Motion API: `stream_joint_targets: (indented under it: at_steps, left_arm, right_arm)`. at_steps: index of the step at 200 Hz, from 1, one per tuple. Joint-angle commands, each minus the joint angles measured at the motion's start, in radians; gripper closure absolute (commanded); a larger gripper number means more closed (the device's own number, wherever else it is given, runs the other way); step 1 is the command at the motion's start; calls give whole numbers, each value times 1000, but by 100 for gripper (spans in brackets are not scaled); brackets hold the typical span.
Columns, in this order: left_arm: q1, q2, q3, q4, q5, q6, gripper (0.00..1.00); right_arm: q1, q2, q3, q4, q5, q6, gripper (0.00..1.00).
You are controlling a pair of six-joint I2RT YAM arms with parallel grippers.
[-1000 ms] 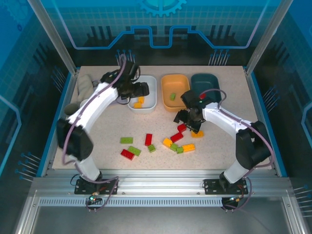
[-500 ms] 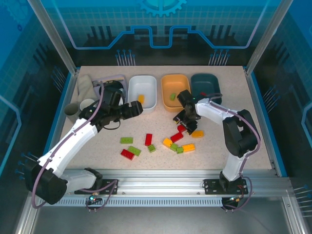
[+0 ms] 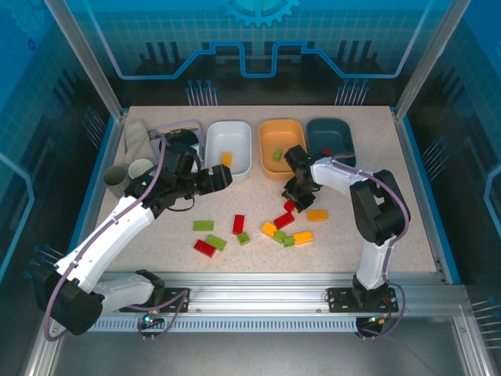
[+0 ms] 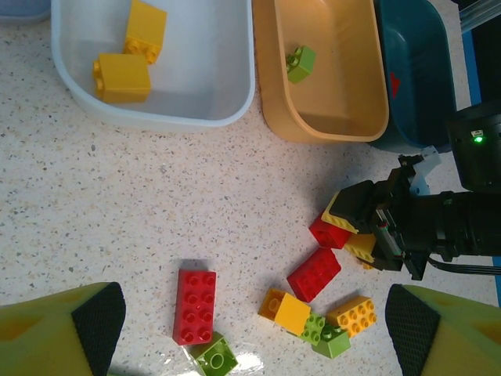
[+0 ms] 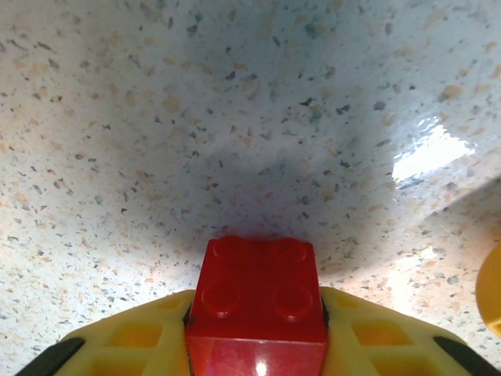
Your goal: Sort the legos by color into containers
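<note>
Right claw point(image 3: 294, 201), centre-right of the overhead view, clamped on a red brick point(image 5: 258, 294) low over the tabletop point(image 5: 235, 117). Close below it are a second red point(image 3: 283, 220) and a yellow point(image 3: 317, 215). Left claw point(image 3: 223, 178), centre-left, spread wide and empty. Three tubs along the top: white tub point(image 4: 243, 78) holds two yellow bricks point(image 4: 121, 77), orange tub point(image 4: 344, 94) one green brick point(image 4: 300, 63), teal tub point(image 3: 329, 131) at right.

A: How much of the red brick point(image 5: 258, 294) shows from the right wrist?
B: Its studded top. The lower part runs off the bottom edge, as do the right fingers point(image 5: 129, 345) flanking it.
A: And the teal tub point(image 4: 415, 70)?
B: From the left wrist it's cut off at the top, with one corner behind the right arm point(image 4: 462, 227). The red bit point(image 4: 394, 79) inside is too small to name.
</note>
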Motion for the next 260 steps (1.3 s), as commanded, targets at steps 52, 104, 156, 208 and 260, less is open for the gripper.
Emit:
stream_joint_targets:
  at_steps: [52,104,156,208,260]
  left_arm:
    - [-54,13,-7,86,89,-42,10]
    - [-109,90,28,167,107,-75,11]
    - [-113,127,71,150,101,-59,11]
    - [-114,92,46,101,68,-60,11]
    - [-113,75,16,-57,-8,-86,12]
  right_arm:
    - [-82,-181,127,-143,233,-242,69]
    - [-243,-107,306,-174,300,-524,69]
    - [-337,166,548,-226,96,-637,69]
    - [-395,292,602,-244,-1,-633,64]
    - [-394,285,641,-263,-26,-647,38]
